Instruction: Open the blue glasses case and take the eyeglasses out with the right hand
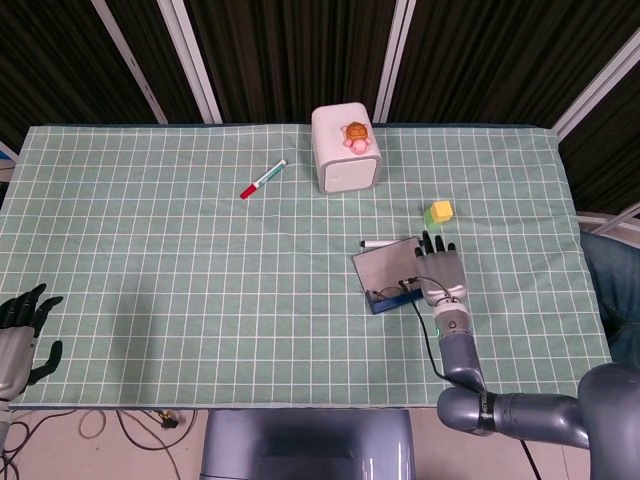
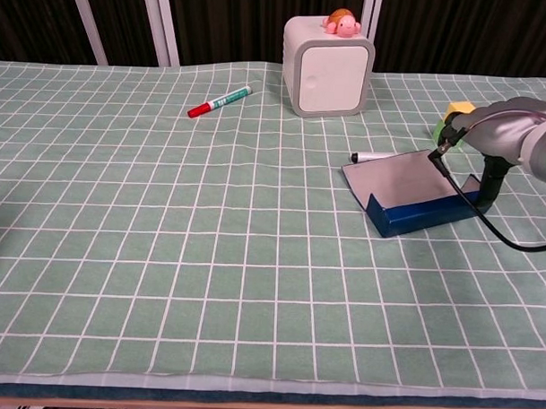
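Eyeglasses (image 1: pixel 385 293) lie in opened blue glasses case (image 1: pixel 392 271).

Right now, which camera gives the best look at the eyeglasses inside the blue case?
The head view: looking down into the open blue case, it shows the eyeglasses lying at the near edge beside the right hand. The chest view sees only the case's front wall and raised lid, which hide the eyeglasses.

Even, bright overhead light, soft faint shadows, sharp focus throughout

A white box (image 1: pixel 345 150) (toy turtle (image 1: pixel 356 135) atop), red-capped marker (image 1: pixel 263 179), yellow block (image 1: pixel 440 212).
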Motion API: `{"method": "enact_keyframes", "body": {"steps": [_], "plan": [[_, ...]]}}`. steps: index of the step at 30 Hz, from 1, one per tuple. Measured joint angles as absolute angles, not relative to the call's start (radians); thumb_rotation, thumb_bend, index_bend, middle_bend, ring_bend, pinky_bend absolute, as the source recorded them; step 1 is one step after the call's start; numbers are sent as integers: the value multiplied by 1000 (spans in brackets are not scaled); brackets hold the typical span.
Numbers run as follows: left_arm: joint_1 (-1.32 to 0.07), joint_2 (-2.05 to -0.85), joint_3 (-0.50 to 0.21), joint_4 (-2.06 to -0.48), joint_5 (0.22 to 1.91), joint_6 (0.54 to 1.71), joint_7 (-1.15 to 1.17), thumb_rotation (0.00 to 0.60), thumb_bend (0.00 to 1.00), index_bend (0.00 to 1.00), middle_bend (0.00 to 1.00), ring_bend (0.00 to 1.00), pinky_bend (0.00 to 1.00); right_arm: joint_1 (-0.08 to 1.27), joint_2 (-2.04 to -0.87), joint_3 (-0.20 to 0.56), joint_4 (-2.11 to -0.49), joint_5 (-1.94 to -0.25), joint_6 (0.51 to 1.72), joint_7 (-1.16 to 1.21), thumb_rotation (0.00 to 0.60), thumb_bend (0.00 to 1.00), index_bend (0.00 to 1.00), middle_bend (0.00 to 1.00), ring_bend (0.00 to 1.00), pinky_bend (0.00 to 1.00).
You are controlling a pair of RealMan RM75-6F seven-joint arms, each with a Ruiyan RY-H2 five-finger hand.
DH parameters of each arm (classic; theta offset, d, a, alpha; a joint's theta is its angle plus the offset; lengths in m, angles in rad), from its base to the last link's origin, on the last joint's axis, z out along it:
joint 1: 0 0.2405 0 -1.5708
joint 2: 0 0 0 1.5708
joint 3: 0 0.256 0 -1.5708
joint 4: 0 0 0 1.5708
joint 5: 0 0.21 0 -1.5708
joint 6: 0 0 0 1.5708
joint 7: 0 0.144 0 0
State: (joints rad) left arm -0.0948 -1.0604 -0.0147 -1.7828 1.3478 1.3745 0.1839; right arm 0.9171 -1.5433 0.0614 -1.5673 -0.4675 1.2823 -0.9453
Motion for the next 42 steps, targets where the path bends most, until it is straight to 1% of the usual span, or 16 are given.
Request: {"method": "enact_keyframes", "body": {"steps": [10, 16, 22, 29, 33, 42], "plan": [[-96, -1060, -14, -1783, 1345, 1372, 188, 600, 463, 159, 0, 0, 71, 882, -1553, 70, -1507, -496, 1249, -935, 600, 243, 234, 37, 102, 238], [-96, -1060, -15, -1782, 1345, 1374, 189, 600, 464, 159, 0, 0, 71, 869, -1556, 65, -1448, -553, 1226, -917, 600, 241, 236, 54, 104, 238], [-95, -1061, -15, -1782, 1345, 1374, 191, 600, 464, 159, 0, 0, 75, 842, -1562, 75, -1386, -632, 1173, -797, 600, 225, 236, 61, 106, 239], [-95, -1062, -14, -1782, 1346, 1376, 192, 600, 463, 160, 0, 0, 76, 808, -1585, 133, -1330, -715, 1127, -611, 600, 218, 244, 70, 108, 239], [-96, -1061, -15, -1782, 1344, 1373, 191, 600, 463, 163, 0, 0, 76, 800, -1610, 147, -1269, -791, 1116, -555, 600, 197, 257, 73, 108, 238], [-96, -1060, -15, -1782, 1344, 1374, 191, 600, 464, 165, 0, 0, 84, 793, -1662, 162, -1158, -900, 1086, -485, 600, 198, 258, 80, 108, 238]]}}
